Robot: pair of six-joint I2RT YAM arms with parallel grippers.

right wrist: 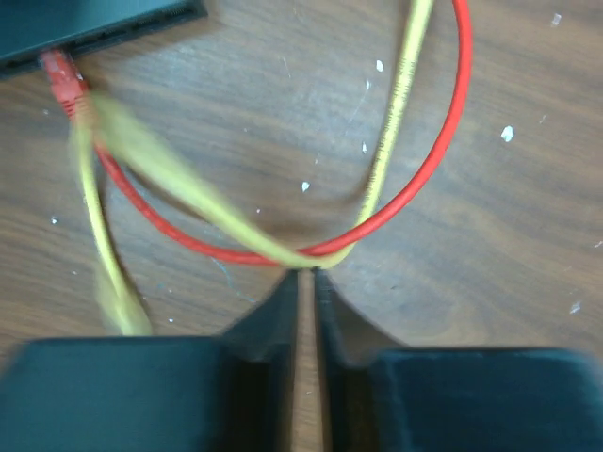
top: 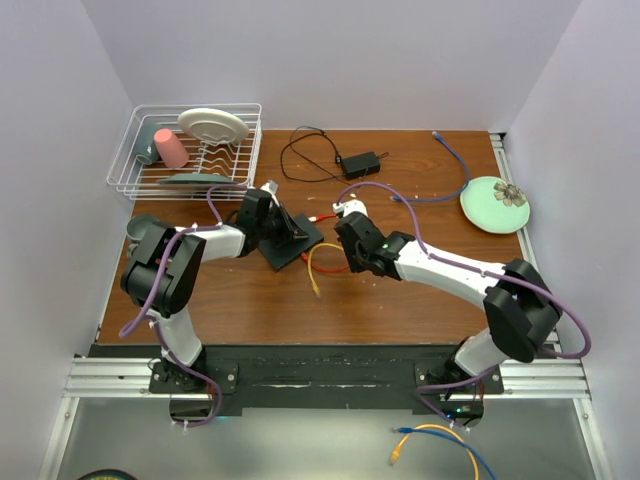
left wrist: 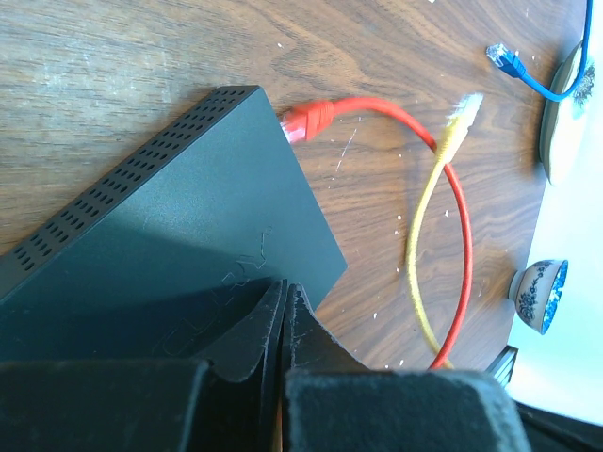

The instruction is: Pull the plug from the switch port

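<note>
The flat black switch box (top: 290,242) (left wrist: 179,217) lies at the table's centre-left. A red plug (left wrist: 303,121) (right wrist: 62,77) sits in the port on its narrow edge (right wrist: 104,26). Its red cable (top: 322,216) (right wrist: 443,160) loops across the wood. A loose yellow cable (top: 314,272) (left wrist: 419,235) (right wrist: 396,104) crosses that loop and is blurred in the right wrist view. My left gripper (top: 268,212) (left wrist: 285,287) is shut, its tips resting on the box's top. My right gripper (top: 350,248) (right wrist: 306,273) is closed to a thin slit, pinching the red and yellow cables where they cross.
A white wire dish rack (top: 130,170) with a plate and a pink cup stands at the back left. A small black adapter (top: 360,160) with a thin cord lies at the back centre. A green plate (top: 495,205) and a blue cable (top: 450,150) (left wrist: 513,68) are at the right.
</note>
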